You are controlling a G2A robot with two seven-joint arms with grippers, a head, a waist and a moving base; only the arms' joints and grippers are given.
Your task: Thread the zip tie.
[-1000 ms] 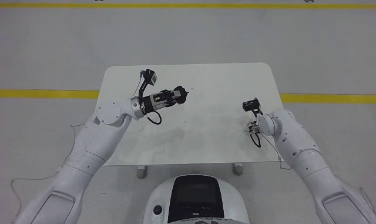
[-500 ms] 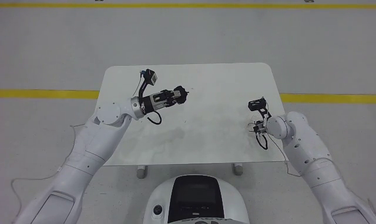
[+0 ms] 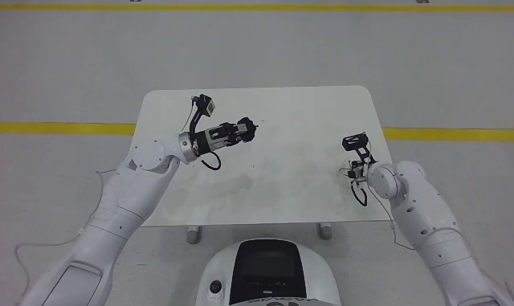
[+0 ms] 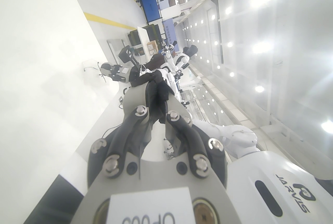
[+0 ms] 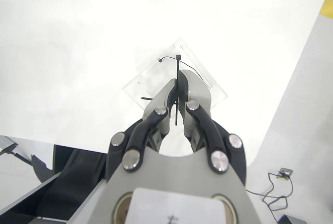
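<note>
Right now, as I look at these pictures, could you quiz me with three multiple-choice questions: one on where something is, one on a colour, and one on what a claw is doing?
1. Where does the clear tray lie?
A. On the floor
B. On the white table, below the right gripper
C. On a shelf

2. What colour is the zip tie in the right gripper?
A. Yellow
B. Red
C. Black

3. What state is the right gripper in?
A. Shut on the zip tie
B. Wide open, holding nothing
C. Lying flat on the tray

Answers:
1 B: the right wrist view shows the tray flat on the table, past the fingertips.
2 C: the strip between the fingers is black.
3 A: the fingers close together, with the tie standing out beyond them.
</note>
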